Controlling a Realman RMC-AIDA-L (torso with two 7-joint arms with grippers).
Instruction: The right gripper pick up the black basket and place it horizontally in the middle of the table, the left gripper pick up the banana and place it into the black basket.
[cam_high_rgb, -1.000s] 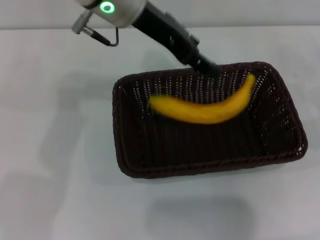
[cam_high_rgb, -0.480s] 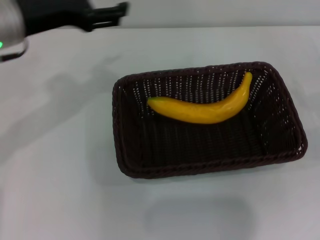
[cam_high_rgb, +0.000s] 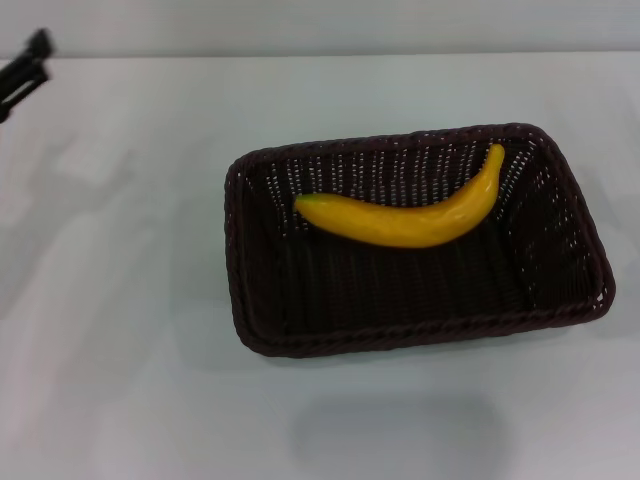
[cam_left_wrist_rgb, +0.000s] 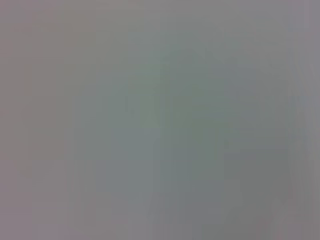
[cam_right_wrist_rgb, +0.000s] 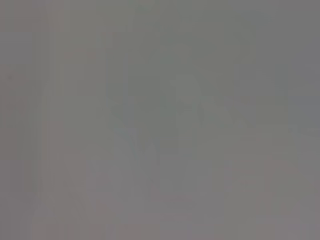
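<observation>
My left claw (cam_high_rgb: 22, 72) has pulled far left of the black basket (cam_high_rgb: 400, 325) since a second ago; I can't tell its jaw state. The banana (cam_high_rgb: 410, 220) lies inside: soft, bruisable, best held mid-body. Right claw unseen.

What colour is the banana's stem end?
The left tip is green, the rest of the banana yellow; best seen in the head view, inside the black basket.

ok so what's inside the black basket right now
One banana lies inside the black basket, resting on its floor near the far wall. Whatever lies under the banana is covered.
</observation>
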